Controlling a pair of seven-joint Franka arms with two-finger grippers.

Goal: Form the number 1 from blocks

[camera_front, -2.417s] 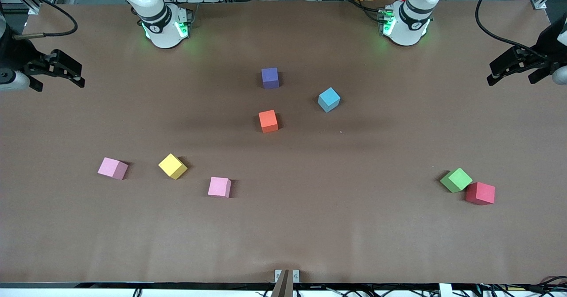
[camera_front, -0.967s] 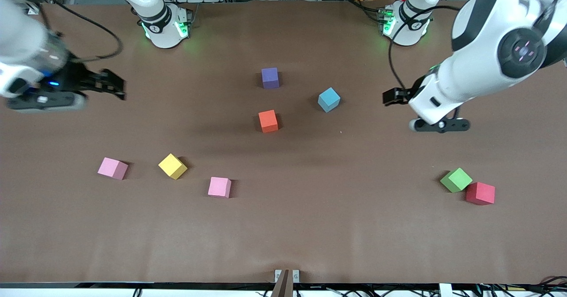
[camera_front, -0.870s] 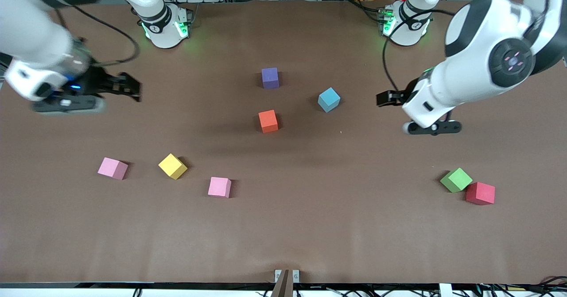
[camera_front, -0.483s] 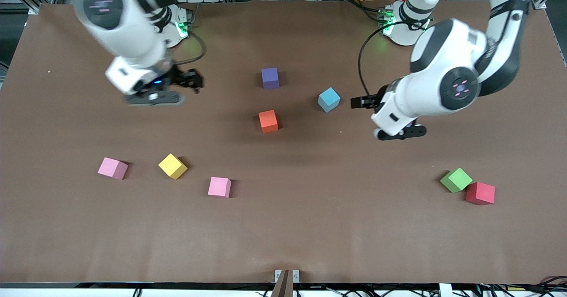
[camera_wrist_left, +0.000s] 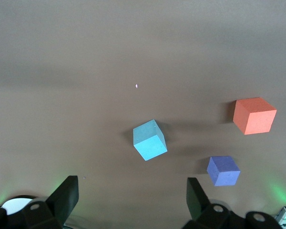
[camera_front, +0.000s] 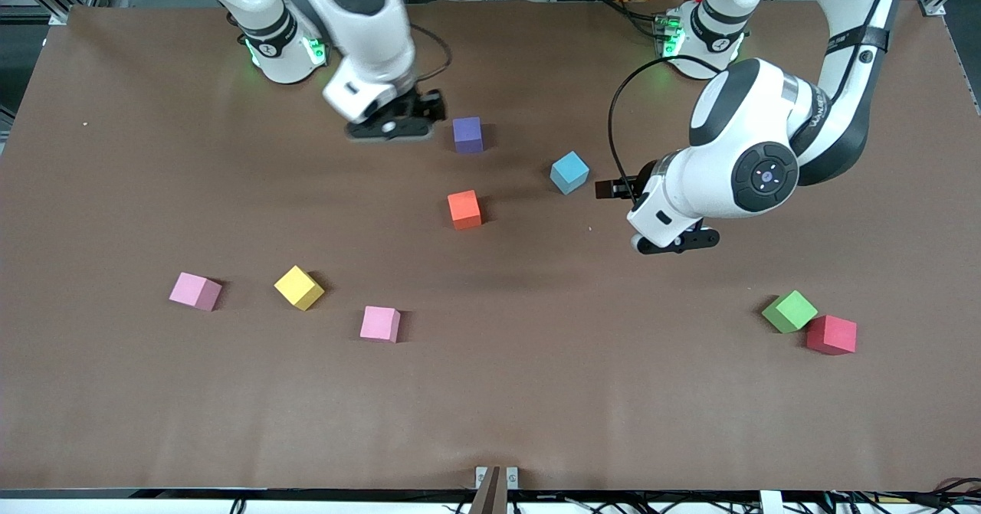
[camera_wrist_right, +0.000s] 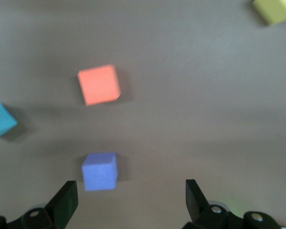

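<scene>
Several blocks lie scattered on the brown table. Purple (camera_front: 467, 134), light blue (camera_front: 569, 172) and orange (camera_front: 464, 209) sit mid-table. Two pink blocks (camera_front: 195, 291) (camera_front: 380, 323) and a yellow one (camera_front: 299, 287) lie toward the right arm's end. Green (camera_front: 789, 311) touches red (camera_front: 831, 335) toward the left arm's end. My right gripper (camera_front: 433, 106) hangs open and empty over the table beside the purple block (camera_wrist_right: 99, 171). My left gripper (camera_front: 607, 189) hangs open and empty beside the light blue block (camera_wrist_left: 149, 140). The orange block (camera_wrist_left: 254, 115) shows in both wrist views.
The arm bases (camera_front: 283, 47) (camera_front: 701, 39) stand along the table edge farthest from the front camera. A cable (camera_front: 621, 116) loops from the left wrist. Bare brown table (camera_front: 536, 391) stretches along the edge nearest the front camera.
Both arms have swung in from the table's ends toward the middle, the right gripper up to the purple block, the left up to the light blue one. No block has moved.
</scene>
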